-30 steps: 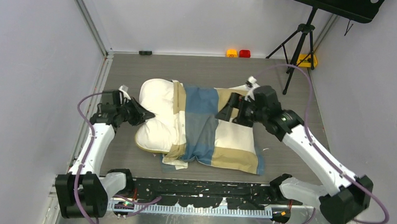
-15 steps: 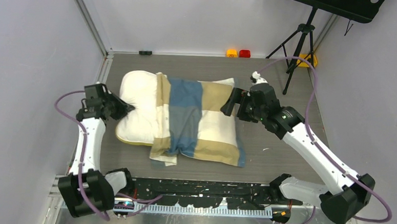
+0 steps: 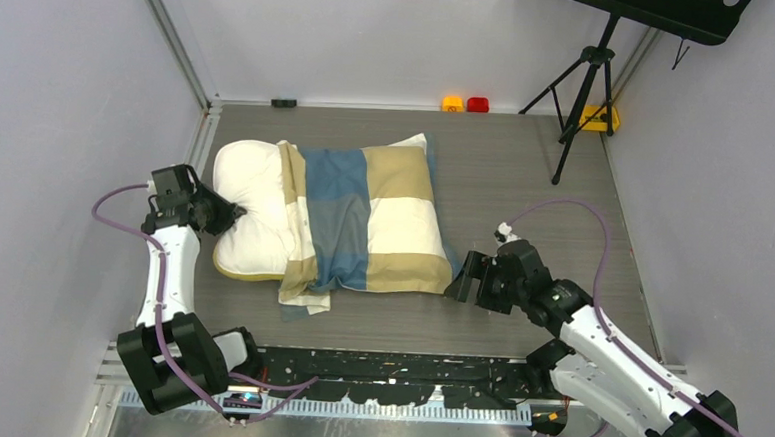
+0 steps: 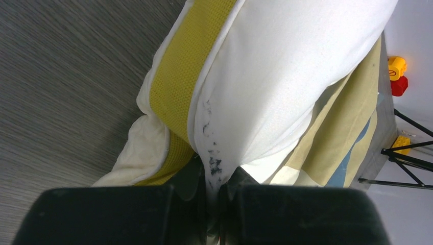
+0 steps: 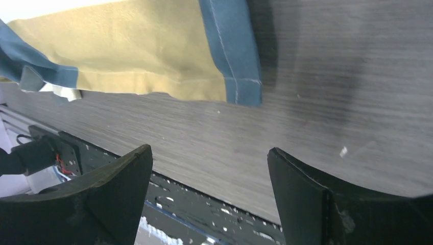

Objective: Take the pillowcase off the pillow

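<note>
Judging the task part done: the pillow's left end lies bare on the worktop, while the checked pillowcase covers the rest of the pillow through to its right end, a loose flap trailing off the pillow's near edge. The left tool is pressed together, pinching the cream fabric at the pillow's bare left end. The right tool stands spread and empty off the pillow's near right corner, so the cover remains to be gripped and drawn clear.
</note>
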Controlling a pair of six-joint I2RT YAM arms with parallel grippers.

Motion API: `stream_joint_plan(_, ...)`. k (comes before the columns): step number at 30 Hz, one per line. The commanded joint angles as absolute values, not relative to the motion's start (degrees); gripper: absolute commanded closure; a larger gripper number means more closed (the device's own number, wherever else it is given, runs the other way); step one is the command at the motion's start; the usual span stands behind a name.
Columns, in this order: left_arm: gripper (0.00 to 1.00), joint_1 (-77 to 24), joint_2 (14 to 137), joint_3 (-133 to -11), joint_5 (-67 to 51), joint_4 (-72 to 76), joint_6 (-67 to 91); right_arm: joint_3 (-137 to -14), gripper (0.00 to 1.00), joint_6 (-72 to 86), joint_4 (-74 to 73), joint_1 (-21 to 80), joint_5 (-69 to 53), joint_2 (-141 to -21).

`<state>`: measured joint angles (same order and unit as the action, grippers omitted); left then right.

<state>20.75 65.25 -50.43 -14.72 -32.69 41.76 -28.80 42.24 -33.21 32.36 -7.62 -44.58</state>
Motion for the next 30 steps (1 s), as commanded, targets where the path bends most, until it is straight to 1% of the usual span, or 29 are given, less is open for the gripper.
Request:
stream_joint_plan(1,1.0,20.8,64.4,-52.4,-17.1,-27.3,41.6,-25.9,0.13,42.3,-13.6,32.3,-10.7,-46.1)
stream_joint_plan(3,1.0,20.8,65.3,-53.3,-18.6,-28.1,41.2,-25.7,0.12,40.3,-9.8,32.4,-10.9,-50.6)
stream_joint_plan(6,1.0,20.8,66.3,-54.4,-20.6,-28.3,40.9,-25.8,0.08,38.0,-5.8,32.5,-11.3,-57.8)
stream_joint_plan(9,1.0,20.8,67.0,-55.3,-21.0,-29.0,40.1,-27.2,0.06,35.5,-4.8,32.6,-9.0,-61.9)
stream_joint_plan(14,1.0,20.8,67.8,-54.9,-21.2,-28.6,39.7,-30.1,0.06,32.2,-7.4,32.6,-5.3,-66.0)
stream_joint_plan(19,1.0,20.8,68.2,-55.3,-21.1,-29.1,38.9,-30.2,0.06,31.4,-9.9,32.6,-0.6,-66.4)
stream_joint_plan(20,1.0,20.8,68.1,-55.4,-21.0,-29.1,38.9,-30.0,0.05,30.6,-9.1,32.7,-1.5,-66.4)
stream_joint_plan(23,1.0,20.8,67.9,-55.1,-21.1,-29.0,38.7,-31.3,0.04,26.8,-7.2,34.1,-9.4,-68.2)
stream_joint_plan(24,1.0,20.8,68.0,-55.0,-21.2,-28.8,38.7,-32.0,0.05,26.2,-7.0,35.1,-9.7,-68.9)
stream_joint_plan(25,1.0,20.8,68.0,-55.0,-21.4,-28.7,38.7,-32.6,0.08,25.8,-6.9,36.0,-9.9,-69.7)
stream_joint_plan(26,1.0,20.7,68.1,-55.1,-21.7,-28.8,38.7,-33.1,0.16,25.7,-6.8,36.6,-9.8,-70.3)
stream_joint_plan(27,1.0,20.8,68.2,-55.1,-21.7,-28.8,38.6,-33.5,0.27,25.8,-6.8,36.7,-9.8,-70.7)
stream_joint_plan(28,1.0,20.8,68.2,-55.1,-21.7,-29.0,38.5,-33.8,0.42,25.7,-6.8,36.7,-10.0,-71.0)
stream_joint_plan(30,1.0,20.8,68.2,-55.1,-21.5,-29.1,38.3,-34.1,0.7,26.2,-6.9,36.8,-9.5,-70.8)
